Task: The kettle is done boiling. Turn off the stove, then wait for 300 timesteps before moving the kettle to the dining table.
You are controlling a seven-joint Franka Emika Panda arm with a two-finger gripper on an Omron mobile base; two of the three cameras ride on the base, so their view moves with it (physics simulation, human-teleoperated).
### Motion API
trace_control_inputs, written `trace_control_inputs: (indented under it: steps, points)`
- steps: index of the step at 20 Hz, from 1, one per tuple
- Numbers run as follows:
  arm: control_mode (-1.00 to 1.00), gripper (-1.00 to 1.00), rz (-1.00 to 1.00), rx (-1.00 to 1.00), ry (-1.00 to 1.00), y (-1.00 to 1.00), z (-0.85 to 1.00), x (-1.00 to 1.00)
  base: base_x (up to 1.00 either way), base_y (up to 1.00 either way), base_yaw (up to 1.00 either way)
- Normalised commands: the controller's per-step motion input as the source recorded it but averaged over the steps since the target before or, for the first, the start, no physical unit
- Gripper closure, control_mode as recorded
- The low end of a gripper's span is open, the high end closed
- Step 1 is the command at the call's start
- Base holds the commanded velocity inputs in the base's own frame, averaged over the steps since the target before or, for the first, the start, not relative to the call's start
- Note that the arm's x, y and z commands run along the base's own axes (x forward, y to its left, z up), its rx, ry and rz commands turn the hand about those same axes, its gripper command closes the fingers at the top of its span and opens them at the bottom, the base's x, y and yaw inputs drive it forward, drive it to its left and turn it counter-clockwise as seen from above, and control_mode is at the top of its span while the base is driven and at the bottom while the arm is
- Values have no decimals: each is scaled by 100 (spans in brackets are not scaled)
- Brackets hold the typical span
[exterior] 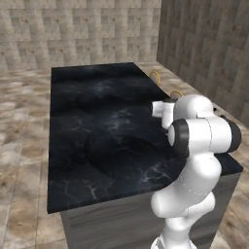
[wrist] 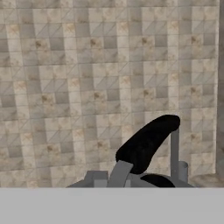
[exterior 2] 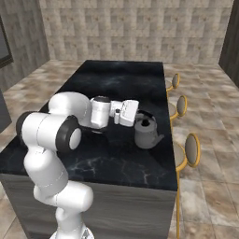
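Kettle [exterior 2: 148,134] upright on dining table [exterior 2: 116,158], spout toward stools [exterior 2: 190,150].

The arm [exterior 2: 51,135] is built of glossy white, rounded, bulging segments, with wide dark bands ringing its joints. A boxy white hand [exterior 2: 127,112] follows a black-capped wrist section and carries a few small dark marks on its side.

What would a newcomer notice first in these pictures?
First the white arm, bent low over the dining table, a long island with a black veined marble top. Its gripper is shut on the black handle of the small grey kettle, near the table's right edge. Yellow-backed stools line that side.
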Motion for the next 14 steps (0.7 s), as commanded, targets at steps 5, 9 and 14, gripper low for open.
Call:
trace_control_inputs:
  steps: [5, 9, 14]
  points:
    - [-100, 100, 1, 2, -11, 1, -29, 18, 0, 0, 0]
    - [-100, 100, 0, 0, -12, 3, -33, 21, 0, 0, 0]
    - [-100, 100, 0, 0, -11, 3, -37, 17, 0, 0, 0]
